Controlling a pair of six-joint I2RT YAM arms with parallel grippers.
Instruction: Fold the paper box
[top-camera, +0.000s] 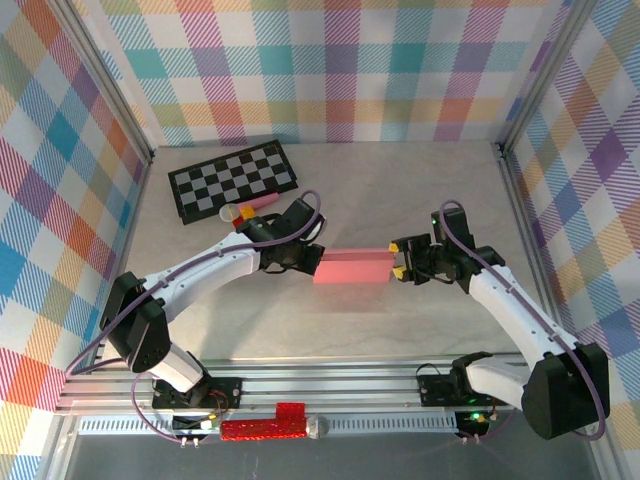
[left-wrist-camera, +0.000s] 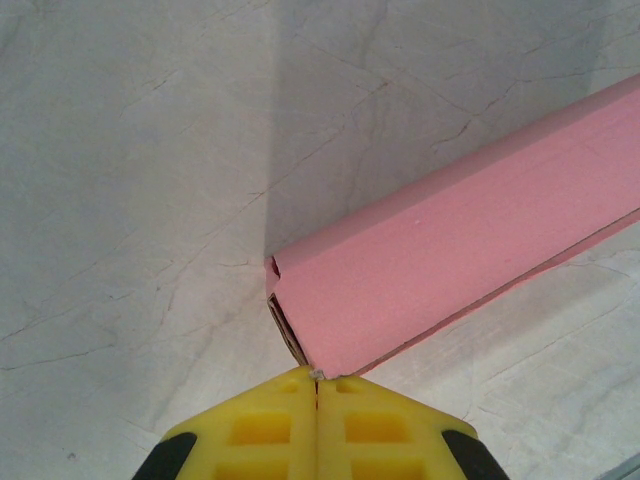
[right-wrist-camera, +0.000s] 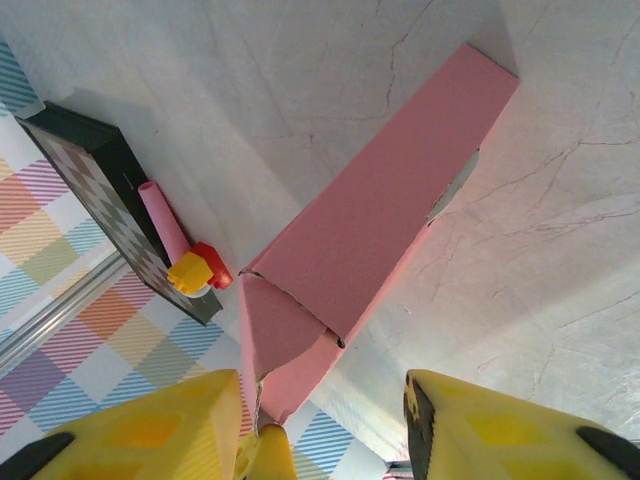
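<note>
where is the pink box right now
In the top view the pink box is mid-table, between the left gripper and the right gripper, nearer the arms than the checkerboard.

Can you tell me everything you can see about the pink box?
The paper box is thin salmon-pink card, folded into a long, flattish sleeve with a crease along its length. It stretches between the two grippers over the middle of the table. One end is open, and its flap reaches toward the open right gripper. The shut left gripper touches the corner of the other end.
</note>
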